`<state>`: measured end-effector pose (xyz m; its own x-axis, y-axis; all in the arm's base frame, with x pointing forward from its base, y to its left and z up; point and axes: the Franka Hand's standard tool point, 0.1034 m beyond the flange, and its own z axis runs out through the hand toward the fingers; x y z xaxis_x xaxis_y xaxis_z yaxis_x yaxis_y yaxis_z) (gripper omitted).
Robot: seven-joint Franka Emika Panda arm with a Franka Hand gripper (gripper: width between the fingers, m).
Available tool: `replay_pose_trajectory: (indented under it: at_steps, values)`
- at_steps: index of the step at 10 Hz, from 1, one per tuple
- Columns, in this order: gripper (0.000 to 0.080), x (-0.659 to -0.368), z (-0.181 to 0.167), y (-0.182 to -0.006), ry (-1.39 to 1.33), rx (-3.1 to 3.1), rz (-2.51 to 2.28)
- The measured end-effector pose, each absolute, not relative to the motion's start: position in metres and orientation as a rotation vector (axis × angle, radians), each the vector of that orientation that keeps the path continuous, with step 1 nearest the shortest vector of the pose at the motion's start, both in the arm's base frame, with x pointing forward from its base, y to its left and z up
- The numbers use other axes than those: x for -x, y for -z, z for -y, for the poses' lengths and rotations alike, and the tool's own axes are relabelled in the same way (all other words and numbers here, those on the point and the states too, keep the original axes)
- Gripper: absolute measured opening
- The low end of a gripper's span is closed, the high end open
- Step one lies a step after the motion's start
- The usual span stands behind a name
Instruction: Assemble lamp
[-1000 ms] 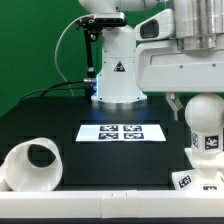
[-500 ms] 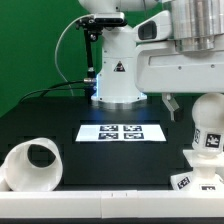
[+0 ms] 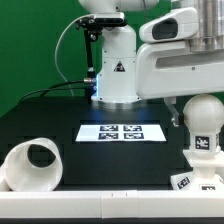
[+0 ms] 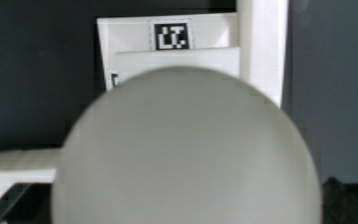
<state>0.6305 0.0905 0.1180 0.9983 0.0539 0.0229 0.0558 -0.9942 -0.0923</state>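
The lamp's round-headed bulb [image 3: 201, 122] stands upright on the flat square base [image 3: 186, 180] at the exterior view's right. My gripper [image 3: 198, 106] hangs over the bulb's head with its jaws spread. One finger [image 3: 175, 107] shows just off the head's left side, and the other is hidden behind the bulb. In the wrist view the bulb's head [image 4: 194, 150] fills most of the picture, with the tagged base [image 4: 172, 40] behind it. The hollow shade [image 3: 32, 165] lies on its side at the exterior view's lower left, its mouth facing the camera.
The marker board [image 3: 122, 131] lies flat at mid-table, in front of the arm's white pedestal [image 3: 115, 75]. A black cable [image 3: 66, 55] loops down behind it at the exterior view's left. The arm's big white link [image 3: 180, 65] overhangs the bulb.
The jaws have spread wider. The arm has turned the gripper, and the bulb still stands alone on the base.
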Motion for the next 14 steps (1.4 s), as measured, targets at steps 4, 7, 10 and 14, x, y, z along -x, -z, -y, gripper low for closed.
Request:
replay_pose_trajectory:
  at_steps: [4, 7, 10, 14]
  values:
    - [0.0653, -0.6300, -0.0908, -0.1170, 0.066, 3.003, 0.790]
    - [0.0566, -0.6300, -0.0914, -0.1169, 0.063, 3.035, 0.647]
    - [0.0567, -0.6326, -0.0925, -0.1173, 0.081, 3.089, 0.248]
    - [0.0567, -0.6342, -0.0864, -0.1161, 0.095, 3.020, -0.669]
